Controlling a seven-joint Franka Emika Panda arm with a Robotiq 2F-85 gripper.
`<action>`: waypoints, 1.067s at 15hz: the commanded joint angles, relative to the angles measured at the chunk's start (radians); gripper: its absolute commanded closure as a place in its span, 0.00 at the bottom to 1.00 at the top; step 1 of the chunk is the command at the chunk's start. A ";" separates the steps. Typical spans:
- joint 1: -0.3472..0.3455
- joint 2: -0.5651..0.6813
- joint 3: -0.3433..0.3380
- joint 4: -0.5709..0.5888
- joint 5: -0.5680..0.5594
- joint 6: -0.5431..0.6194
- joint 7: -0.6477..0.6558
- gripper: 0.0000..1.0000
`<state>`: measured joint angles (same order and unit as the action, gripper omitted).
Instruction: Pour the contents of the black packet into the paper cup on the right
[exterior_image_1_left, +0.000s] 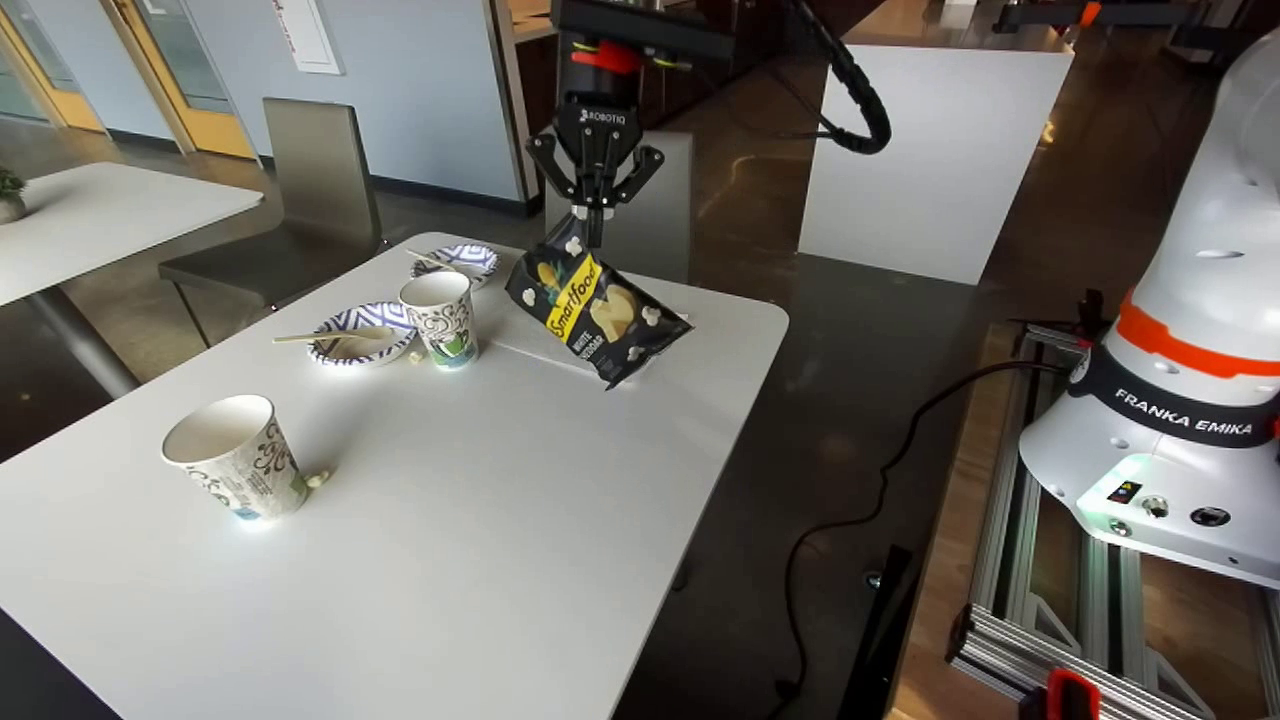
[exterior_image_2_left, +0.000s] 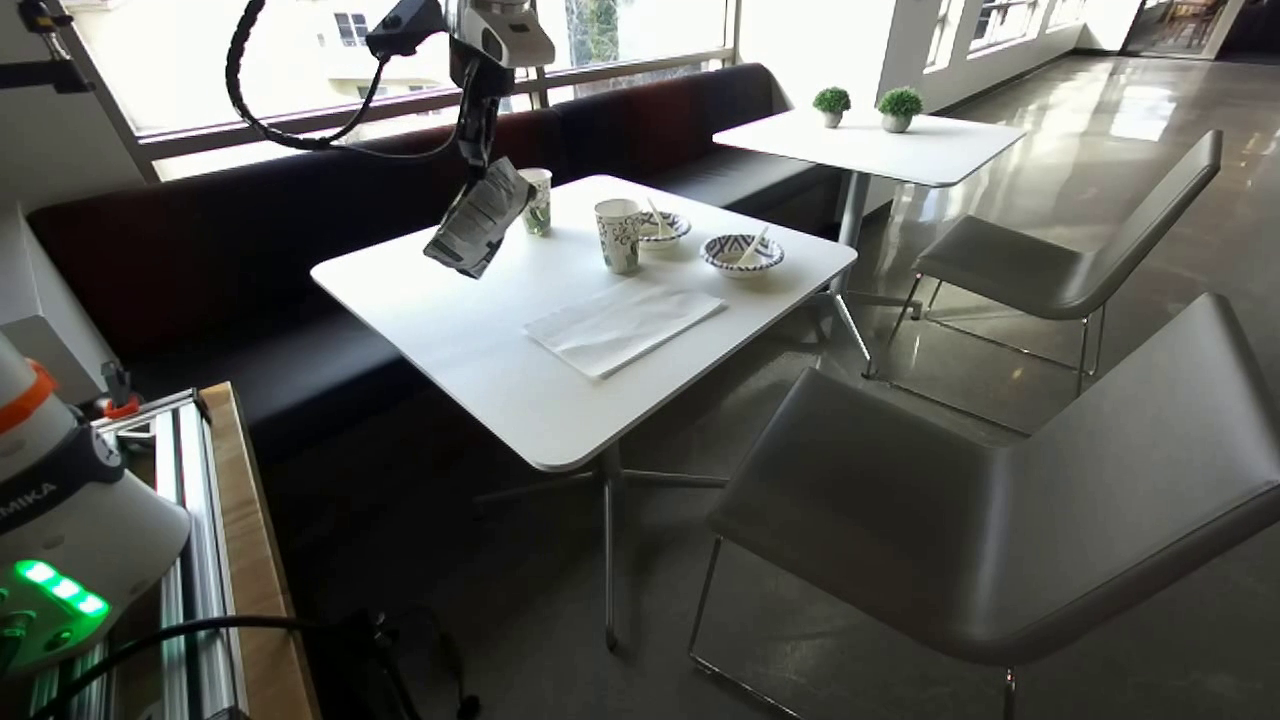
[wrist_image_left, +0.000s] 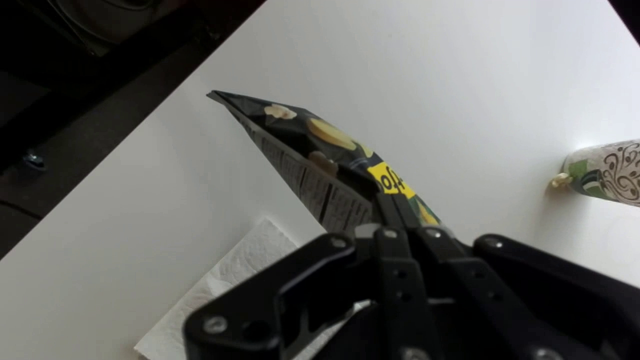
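Up there over the table (exterior_image_1_left: 480, 530), the tool (exterior_image_1_left: 594, 218) has the black Smartfood bag (exterior_image_1_left: 598, 310) pinched, hanging aslant; popcorn bits (exterior_image_1_left: 318, 480) lie beside both patterned paper cups (exterior_image_1_left: 240, 470) (exterior_image_1_left: 445, 325).

Daylight washes out the wide glass window (exterior_image_2_left: 310, 60); glare streaks the polished grey floor (exterior_image_2_left: 1090, 150). Deep shadow lies beneath the white, round-cornered worktop (exterior_image_2_left: 430, 310).

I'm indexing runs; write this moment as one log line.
black packet: pinched by gripper, tilted above table; both paper cups: upright; popcorn bits: beside them; pour: none visible
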<state>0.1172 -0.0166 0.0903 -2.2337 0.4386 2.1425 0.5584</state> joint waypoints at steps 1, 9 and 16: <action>-0.025 0.107 -0.012 0.197 0.007 -0.228 0.071 0.98; -0.067 0.231 -0.059 0.383 0.155 -0.366 0.104 0.99; -0.074 0.288 -0.064 0.449 0.170 -0.381 0.127 0.99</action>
<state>0.0372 0.2551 0.0324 -1.8104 0.6115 1.7743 0.6736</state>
